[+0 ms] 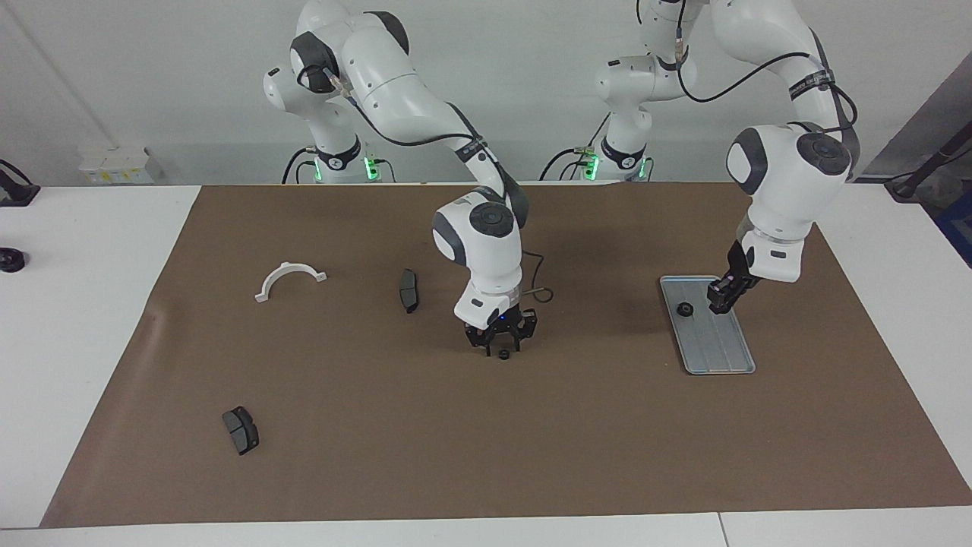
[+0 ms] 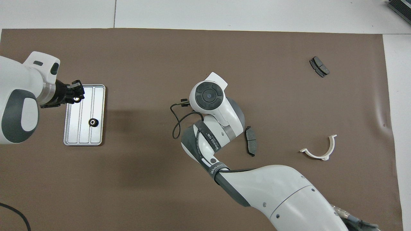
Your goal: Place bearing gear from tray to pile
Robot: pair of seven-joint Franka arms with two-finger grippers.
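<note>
Facing view: right tool (image 1: 502,347) down at mid-surface on the brown mat (image 1: 531,456), narrowed onto the bearing gear (image 1: 502,354). Left tool (image 1: 720,302) over the tray (image 1: 725,353), finger gap unreadable; second bearing gear (image 1: 685,309) lying in it.

Overhead view: left tool (image 2: 76,93) above the tray (image 2: 80,139) rim; second bearing gear (image 2: 93,122) inside.

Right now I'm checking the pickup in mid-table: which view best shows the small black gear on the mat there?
The facing view: the small black gear lies on the brown mat directly under the right gripper, in plain sight. In the overhead view the right arm's wrist covers that spot, so this gear is hidden.
</note>
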